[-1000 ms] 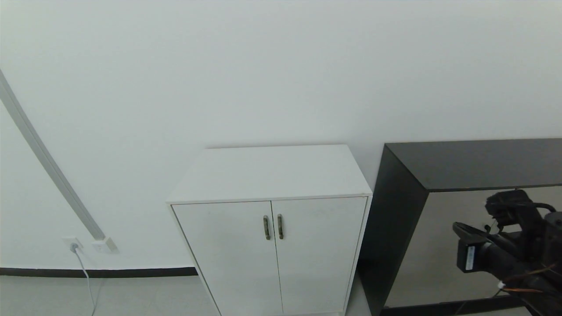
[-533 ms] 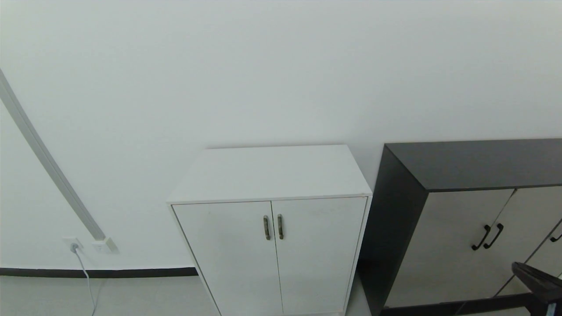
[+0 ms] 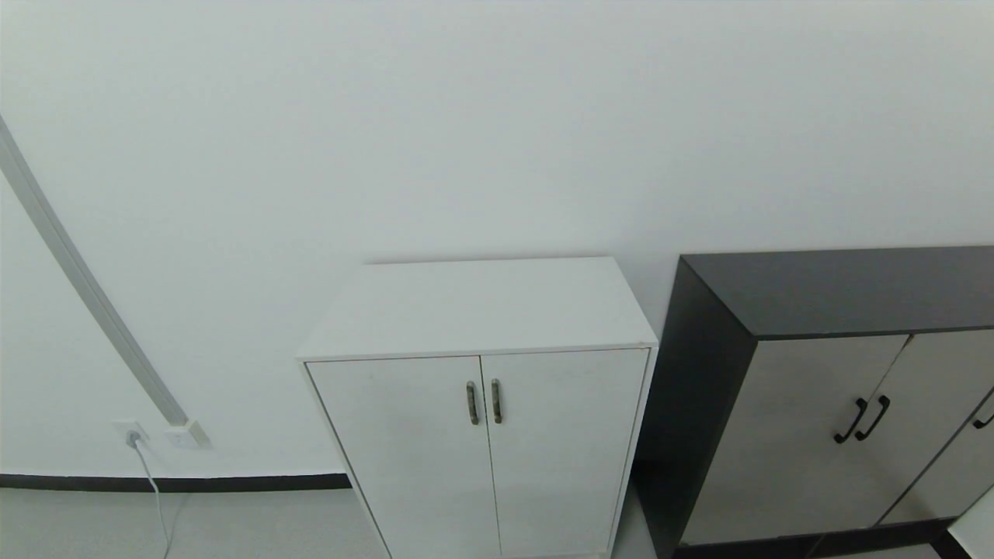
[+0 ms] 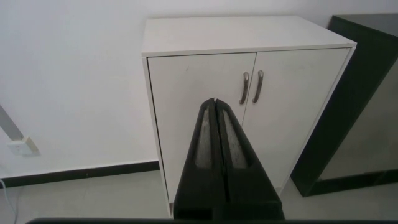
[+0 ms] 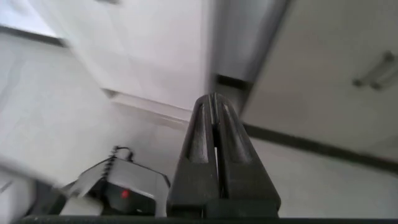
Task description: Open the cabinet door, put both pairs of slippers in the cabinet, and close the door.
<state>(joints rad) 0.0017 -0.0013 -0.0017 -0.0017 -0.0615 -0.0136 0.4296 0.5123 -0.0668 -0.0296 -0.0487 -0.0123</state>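
Observation:
The white cabinet (image 3: pixel 481 404) stands against the wall with both doors shut; its two metal handles (image 3: pixel 483 401) meet at the middle. In the left wrist view the same cabinet (image 4: pixel 249 93) is ahead of my left gripper (image 4: pixel 215 102), which is shut and empty, some way in front of the left door. My right gripper (image 5: pixel 214 99) is shut with nothing in it and points down at the floor by the gap between the white cabinet (image 5: pixel 143 50) and the dark cabinet (image 5: pixel 323 68).
A black cabinet with grey doors (image 3: pixel 823 404) stands right of the white one. A wall socket with a plugged cable (image 3: pixel 130 439) and a slanted grey conduit (image 3: pixel 85 287) are at the left. A grey device with a red light (image 5: pixel 124 193) lies on the floor.
My right arm has dropped out of the head view at the lower right, uncovering the black cabinet's grey doors. The white cabinet has not changed.

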